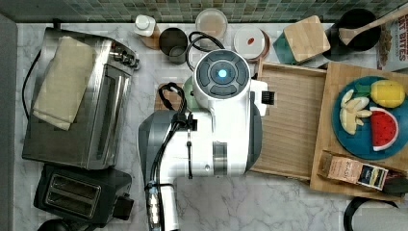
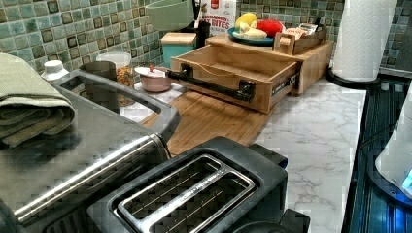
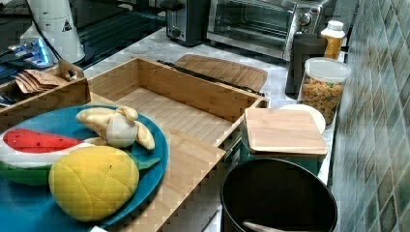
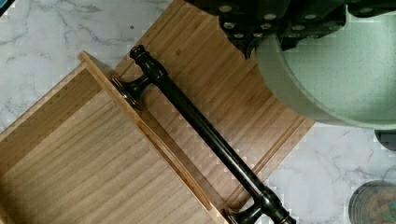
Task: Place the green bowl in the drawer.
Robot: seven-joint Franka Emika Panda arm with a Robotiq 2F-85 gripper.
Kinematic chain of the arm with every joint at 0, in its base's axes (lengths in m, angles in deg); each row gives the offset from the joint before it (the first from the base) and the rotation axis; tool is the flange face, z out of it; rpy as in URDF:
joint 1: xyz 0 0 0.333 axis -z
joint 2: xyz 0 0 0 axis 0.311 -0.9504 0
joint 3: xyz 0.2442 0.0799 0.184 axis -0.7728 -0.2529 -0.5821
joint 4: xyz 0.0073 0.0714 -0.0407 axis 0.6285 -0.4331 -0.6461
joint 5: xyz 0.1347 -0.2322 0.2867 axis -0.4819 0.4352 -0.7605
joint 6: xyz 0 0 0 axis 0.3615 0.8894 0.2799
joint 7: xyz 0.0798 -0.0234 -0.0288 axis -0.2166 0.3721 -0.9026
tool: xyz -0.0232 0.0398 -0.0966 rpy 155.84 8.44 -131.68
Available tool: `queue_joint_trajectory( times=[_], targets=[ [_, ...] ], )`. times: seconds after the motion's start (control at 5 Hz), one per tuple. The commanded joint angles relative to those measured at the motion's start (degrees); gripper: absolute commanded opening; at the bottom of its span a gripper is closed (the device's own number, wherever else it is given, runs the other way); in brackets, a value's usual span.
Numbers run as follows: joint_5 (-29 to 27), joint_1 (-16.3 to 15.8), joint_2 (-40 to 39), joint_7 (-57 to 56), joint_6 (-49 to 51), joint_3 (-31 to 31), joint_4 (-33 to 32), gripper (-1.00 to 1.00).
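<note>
While the tool (image 4: 275, 28) pinches the rim of the bowl (image 4: 341, 74) and holds it lifted, the carry step looks to be in hand. In the wrist view the bowl hangs over the cutting board (image 4: 224, 84), just outside the black handle (image 4: 205, 130) of the drawer (image 4: 79, 172). From the top view the arm (image 1: 211, 130) hides most of the bowl, near the drawer's front edge. Next, I judge, the bowl must pass over the handle and front rim, then come down onto the bare drawer floor before release. Farther back, against the tiled wall, a box (image 2: 221, 12) reads "BITES"; the smaller print is unreadable.
</note>
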Motion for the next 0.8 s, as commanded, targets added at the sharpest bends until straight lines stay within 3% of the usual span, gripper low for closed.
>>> queue_joint_trajectory(
  times=[0.2, 0.6, 0.8],
  targets=[
    [0.0, 0.03, 0.37, 0.01, 0.01, -0.04, -0.56, -1.0],
    [-1.26, 2.51, 3.49, 6.9, -7.59, 2.52, -6.35, -1.0],
    [-0.46, 3.55, 1.36, 9.12, -6.07, 4.18, -3.23, -1.0]
  ],
)
